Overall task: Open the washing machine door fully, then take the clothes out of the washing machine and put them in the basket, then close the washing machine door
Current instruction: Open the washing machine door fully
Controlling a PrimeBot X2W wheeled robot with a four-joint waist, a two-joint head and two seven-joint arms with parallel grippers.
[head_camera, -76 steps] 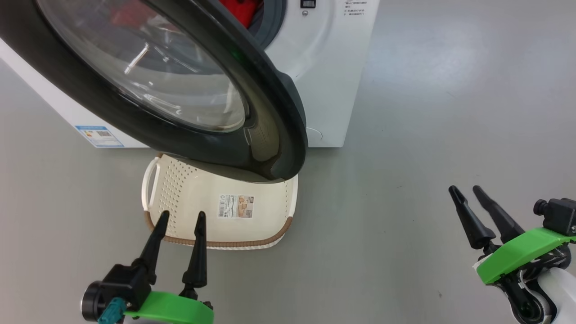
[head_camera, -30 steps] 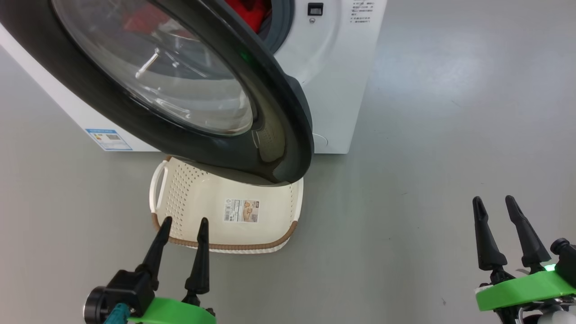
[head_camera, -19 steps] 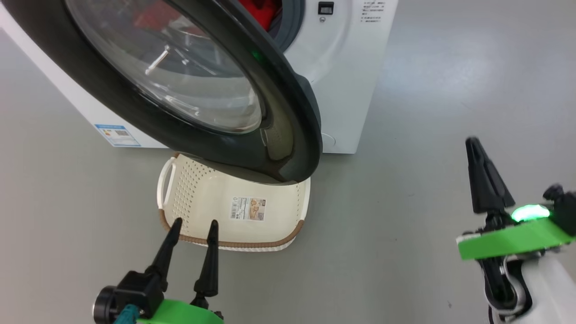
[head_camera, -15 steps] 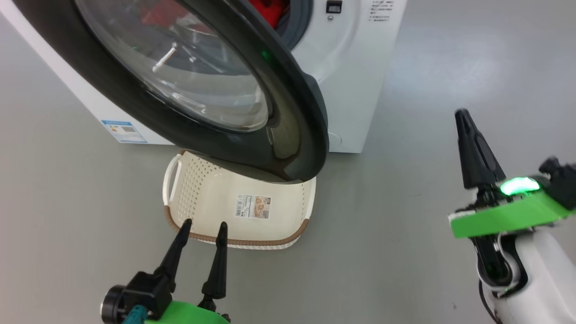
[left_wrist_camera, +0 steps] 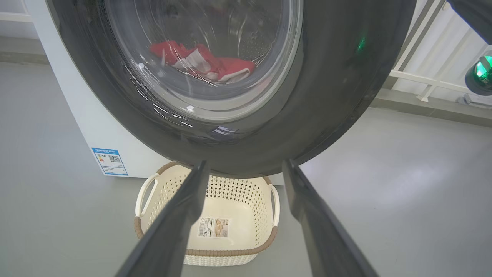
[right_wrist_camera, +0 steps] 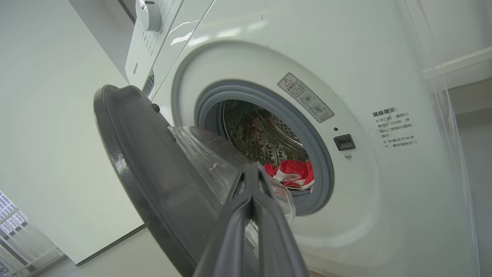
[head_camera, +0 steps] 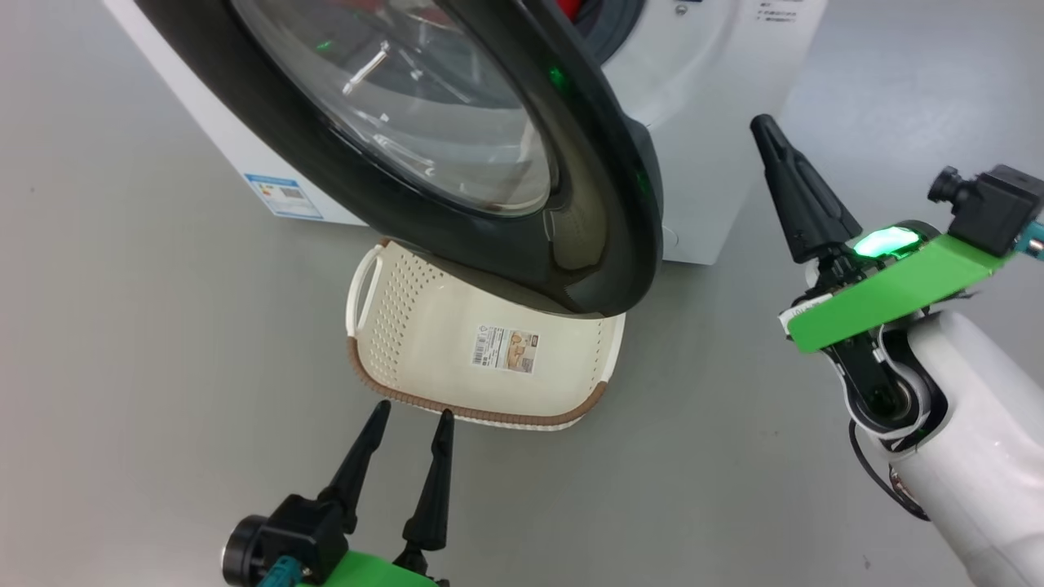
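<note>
Two dark, long-fingered hands frame what I see from my remote seat. My left hand (head_camera: 413,410) hangs low, its fingers spread wide and holding nothing, just short of the brown woven-look rim of the small cream-white perforated plastic basket (head_camera: 408,326). That basket sits on the grey floor (head_camera: 163,367) beneath the door's lower edge, bare inside but for a paper label; I judge it is placed there so that lifted clothes can drop straight in. My right hand (head_camera: 767,130) is raised beside the big white front-loading washing machine (head_camera: 718,122), its two fingers pressed together into one point and gripping nothing. I judge a closed wedge suits pushing better than grasping. The large round washing machine door with its glossy black rim and bulging clear glass (head_camera: 608,196) stands partly open, swung out over the basket, not yet fully wide. Through the right wrist camera, the shut fingers aim at the gap between door and grey rubber gasket (right_wrist_camera: 322,169). Bright red clothes with white trim (right_wrist_camera: 293,172) lie low in the steel perforated drum (right_wrist_camera: 261,134), untouched.
</note>
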